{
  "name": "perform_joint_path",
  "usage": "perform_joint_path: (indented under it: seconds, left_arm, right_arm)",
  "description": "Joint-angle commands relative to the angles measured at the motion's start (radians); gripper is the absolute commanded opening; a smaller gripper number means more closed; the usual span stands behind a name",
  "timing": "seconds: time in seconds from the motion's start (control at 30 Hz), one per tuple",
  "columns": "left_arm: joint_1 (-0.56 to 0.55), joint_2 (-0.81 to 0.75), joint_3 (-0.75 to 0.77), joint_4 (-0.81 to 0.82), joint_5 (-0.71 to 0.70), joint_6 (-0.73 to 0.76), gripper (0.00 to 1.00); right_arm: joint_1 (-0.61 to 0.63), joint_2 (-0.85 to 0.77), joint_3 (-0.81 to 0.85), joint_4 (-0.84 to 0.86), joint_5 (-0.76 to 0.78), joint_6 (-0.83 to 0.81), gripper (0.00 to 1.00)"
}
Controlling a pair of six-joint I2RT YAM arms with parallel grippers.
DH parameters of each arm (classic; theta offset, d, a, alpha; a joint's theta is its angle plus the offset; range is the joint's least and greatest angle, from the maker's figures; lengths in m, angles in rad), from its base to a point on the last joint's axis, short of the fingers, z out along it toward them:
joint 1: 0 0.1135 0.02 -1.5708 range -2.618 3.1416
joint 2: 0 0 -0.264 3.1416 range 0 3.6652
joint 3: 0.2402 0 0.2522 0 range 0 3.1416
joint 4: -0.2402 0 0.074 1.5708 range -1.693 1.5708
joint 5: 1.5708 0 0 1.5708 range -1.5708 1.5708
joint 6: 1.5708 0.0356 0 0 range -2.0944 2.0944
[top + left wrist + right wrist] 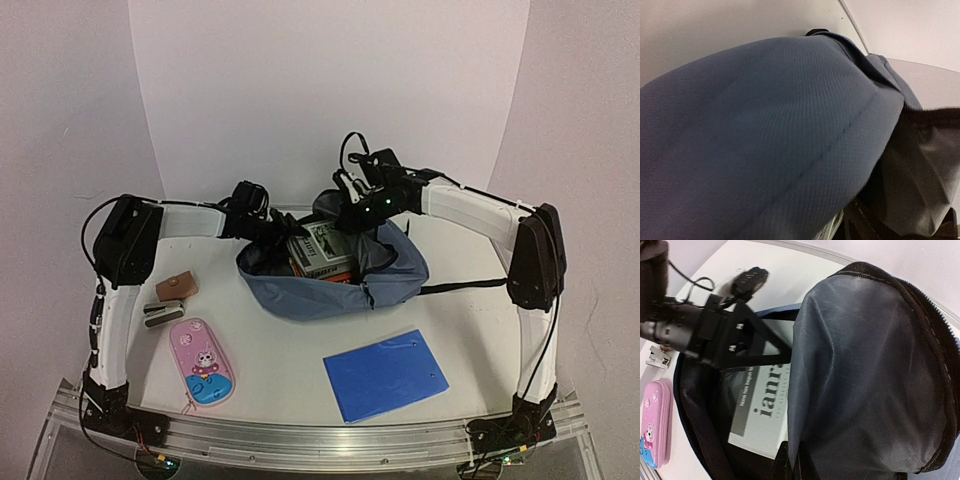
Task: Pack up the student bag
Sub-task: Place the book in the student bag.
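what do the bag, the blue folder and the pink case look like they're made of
The student bag: woven cloth, matte slate-blue, weave and stitched seam visible; grey lining smoother, faintly shiny, perhaps nylon. The blue folder: flat, smooth, likely plastic or card. The pink case: glossy printed shell, probably plastic or coated fabric.

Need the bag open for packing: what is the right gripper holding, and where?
The right gripper seems shut on the student bag, at the far rim of its opening; the contact itself is hidden.

Lab test rig: plain white backdrop [330, 90], white tabletop [280, 365], alu rail [320, 438] along near edge.
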Motion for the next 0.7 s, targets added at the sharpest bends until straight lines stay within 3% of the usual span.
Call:
perform_joint_path:
  seconds: [0.0, 0.1, 0.23, 0.5, 0.67]
  left_arm:
    - [0.012, -0.186, -0.039, -0.211, -0.066, 0.142, 0.78]
    - [0.011, -0.222, -0.118, -0.21, -0.058, 0.146, 0.83]
    - [0.002, -0.24, -0.175, -0.171, -0.028, 0.138, 0.81]
    - [-0.003, -0.135, -0.087, -0.116, 0.05, 0.118, 0.59]
    - [-0.012, -0.013, 0.029, 0.034, 0.106, 0.03, 0.44]
  right_arm:
    - [-0.004, -0.005, 0.027, 0.084, -0.015, 0.014, 0.0]
    - [-0.004, -0.005, 0.025, 0.087, -0.022, 0.018, 0.0]
    - [-0.004, -0.006, 0.022, 0.088, -0.03, 0.018, 0.0]
    - [-0.004, 0.002, 0.021, 0.088, -0.042, 0.003, 0.0]
    - [-0.009, 0.017, 0.018, 0.088, -0.023, -0.031, 0.0]
